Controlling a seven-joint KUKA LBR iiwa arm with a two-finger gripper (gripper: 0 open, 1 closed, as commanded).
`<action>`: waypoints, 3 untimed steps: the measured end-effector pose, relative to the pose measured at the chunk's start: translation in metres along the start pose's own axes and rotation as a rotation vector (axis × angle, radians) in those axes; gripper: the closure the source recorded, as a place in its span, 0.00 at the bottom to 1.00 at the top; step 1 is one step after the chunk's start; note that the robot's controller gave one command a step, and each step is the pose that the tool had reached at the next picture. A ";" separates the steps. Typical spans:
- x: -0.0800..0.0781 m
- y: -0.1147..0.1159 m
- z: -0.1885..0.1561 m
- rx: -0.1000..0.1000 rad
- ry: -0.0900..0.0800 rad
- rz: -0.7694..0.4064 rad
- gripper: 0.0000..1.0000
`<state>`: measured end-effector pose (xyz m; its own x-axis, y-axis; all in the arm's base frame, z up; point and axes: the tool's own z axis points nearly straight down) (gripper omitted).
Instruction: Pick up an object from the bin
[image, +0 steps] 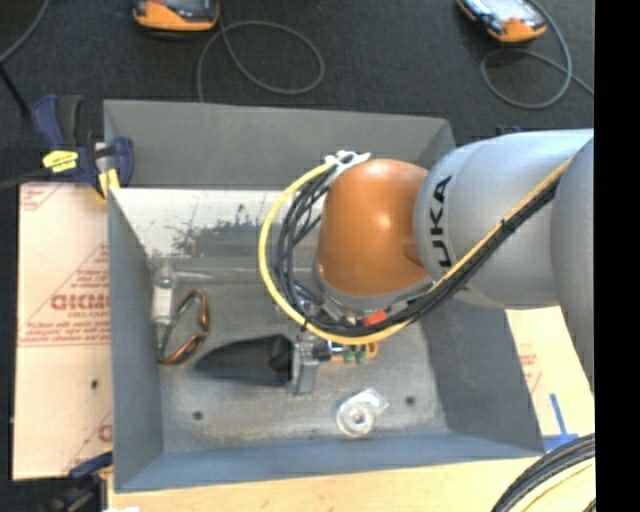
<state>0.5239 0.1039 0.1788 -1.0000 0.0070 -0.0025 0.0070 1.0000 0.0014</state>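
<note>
My gripper (303, 368) reaches down below the orange wrist cover, near the middle of the bin floor. A black wedge-shaped thing (238, 360) lies flat just to its left, and its right end touches or sits under the gripper's tip. A small clear round thing (358, 414) rests on the floor just below and to the right of the gripper, apart from it. Whether anything is held is hidden.
At the bin's left wall lie a brown loop (188, 326) and a silvery cylinder (162, 300) beside it. The arm and its cables cover the bin's right half. Bare floor runs along the front wall.
</note>
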 end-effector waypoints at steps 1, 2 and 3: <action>0.000 0.000 0.000 0.000 0.000 0.000 0.00; -0.001 0.000 0.002 0.000 -0.002 0.000 0.00; 0.002 -0.012 0.040 0.001 0.007 -0.106 0.00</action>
<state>0.5222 0.0921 0.1388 -0.9951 -0.0986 0.0041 -0.0986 0.9951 0.0001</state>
